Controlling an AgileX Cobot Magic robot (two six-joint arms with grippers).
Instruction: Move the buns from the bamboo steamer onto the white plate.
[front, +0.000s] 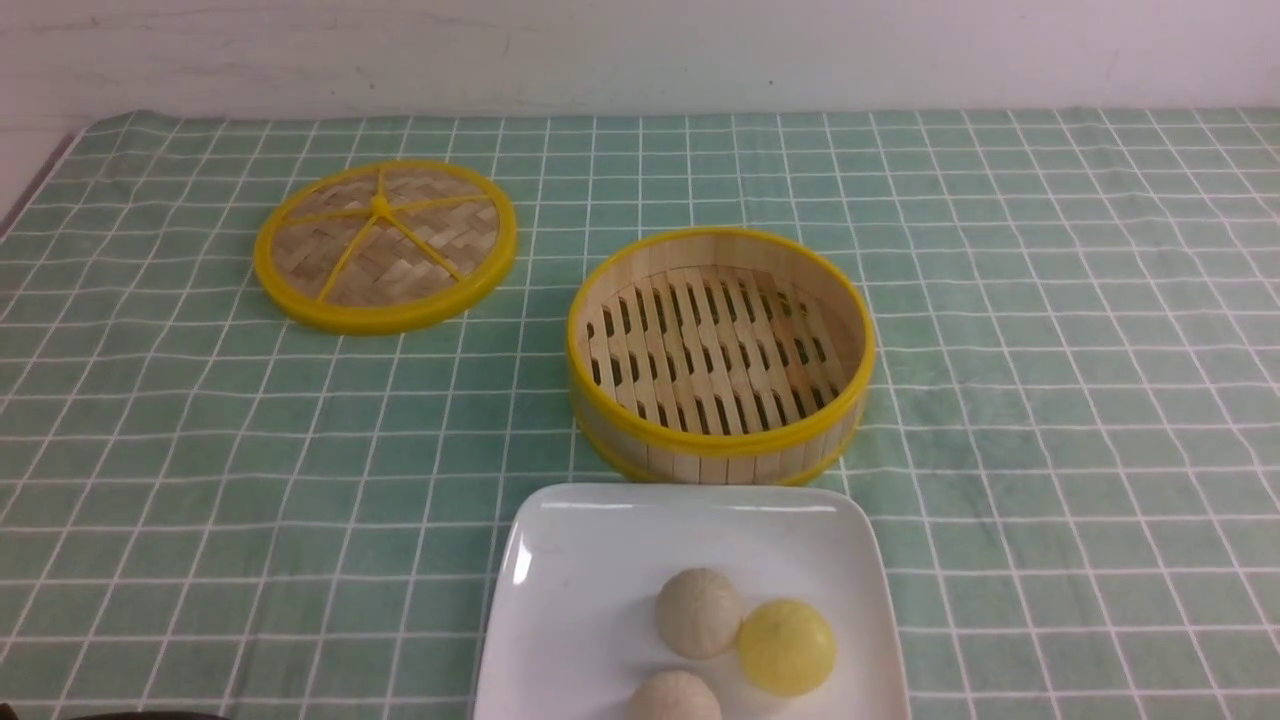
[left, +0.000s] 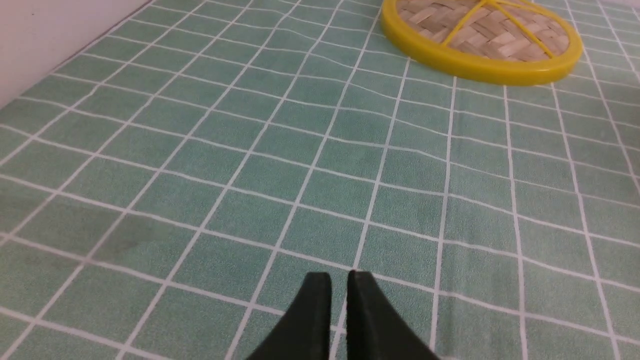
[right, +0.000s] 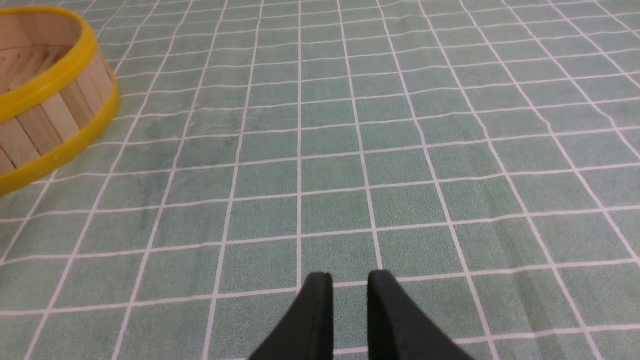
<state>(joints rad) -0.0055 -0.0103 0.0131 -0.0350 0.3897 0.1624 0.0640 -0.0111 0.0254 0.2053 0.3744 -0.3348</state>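
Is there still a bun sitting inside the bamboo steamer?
No, the bamboo steamer shows only its bare slatted floor in the front view, and the buns lie on the white plate.

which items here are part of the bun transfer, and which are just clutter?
Job:
bamboo steamer, empty
white plate
buns on the plate: two cream buns, yellow bun

Lying about:
woven lid, flat on the cloth, left of the steamer
green checked tablecloth
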